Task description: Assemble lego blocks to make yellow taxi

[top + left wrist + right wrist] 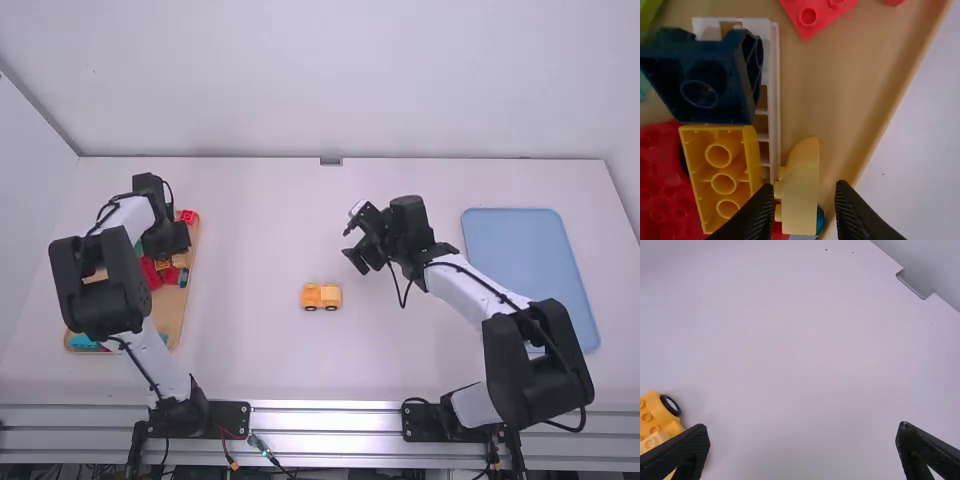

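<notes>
1. White tabletop (260, 230) is spreading beneath us, with a wooden tray (172, 308) lying towards its left side.
2. Inside that tray the curved yellow block (801, 200) is lying on its side—rounded end pointing out ahead of my fingers, flat end facing back towards my wrist, studs facing sideways.
3. Its long axis is running lengthwise between my two fingers, not across them.
4. I, the left gripper (803, 186), am keeping my jaws moderately open astride it, gripping nothing; one finger is sitting close by the studs, the other leaving a small gap.
5. Beside the studs, a yellow block with hollow tubes (724, 182) and a white lattice piece (774, 105) are crowding my closing path.
6. I am judging this as the picking step: the next move is calling for centring, a little lowering, then squeezing across the narrow width—without snagging those neighbours.
7. Out on the open table, the part-built taxi (321, 297) is standing on its wheels, long axis running left to right, presumably awaiting this piece.
8. Beyond it, the right gripper (802, 429) is hanging wide open and empty, while a blue tray (520, 260) is lying farther right.
</notes>
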Robot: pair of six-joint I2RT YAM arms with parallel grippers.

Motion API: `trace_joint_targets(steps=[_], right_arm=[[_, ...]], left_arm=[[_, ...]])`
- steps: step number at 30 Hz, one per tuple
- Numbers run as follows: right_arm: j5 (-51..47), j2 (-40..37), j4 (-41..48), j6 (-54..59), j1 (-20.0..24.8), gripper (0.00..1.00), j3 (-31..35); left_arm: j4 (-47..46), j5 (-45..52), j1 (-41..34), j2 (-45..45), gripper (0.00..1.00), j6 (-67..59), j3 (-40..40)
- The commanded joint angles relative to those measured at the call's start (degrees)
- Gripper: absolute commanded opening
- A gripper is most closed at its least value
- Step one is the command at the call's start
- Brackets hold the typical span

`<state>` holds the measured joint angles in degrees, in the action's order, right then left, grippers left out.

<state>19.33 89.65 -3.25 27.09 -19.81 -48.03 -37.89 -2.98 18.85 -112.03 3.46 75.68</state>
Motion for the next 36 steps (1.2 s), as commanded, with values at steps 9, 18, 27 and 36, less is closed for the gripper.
trace_joint_targets(steps=[9, 18, 27, 36], right_arm=[[0.2, -0.5, 0.68, -0.07, -0.04, 0.99, -1.44], [0.09, -0.5, 0.7, -0.09, -0.04, 0.99, -1.44], [0.11, -0.5, 0.7, -0.09, -0.04, 0.99, -1.44], [0.11, -0.5, 0.66, -0.11, -0.04, 0.99, -1.44]], left_arm=[[2.99, 0.59, -0.13, -0.59, 0.35, 0.15, -3.87], [7.98, 0.59, -0.11, -0.59, 0.38, 0.17, -7.82], [10.21, 1.07, -0.11, -0.59, 0.38, 0.17, -9.35], [10.54, 1.03, -0.11, -0.59, 0.28, 0.17, -10.45]])
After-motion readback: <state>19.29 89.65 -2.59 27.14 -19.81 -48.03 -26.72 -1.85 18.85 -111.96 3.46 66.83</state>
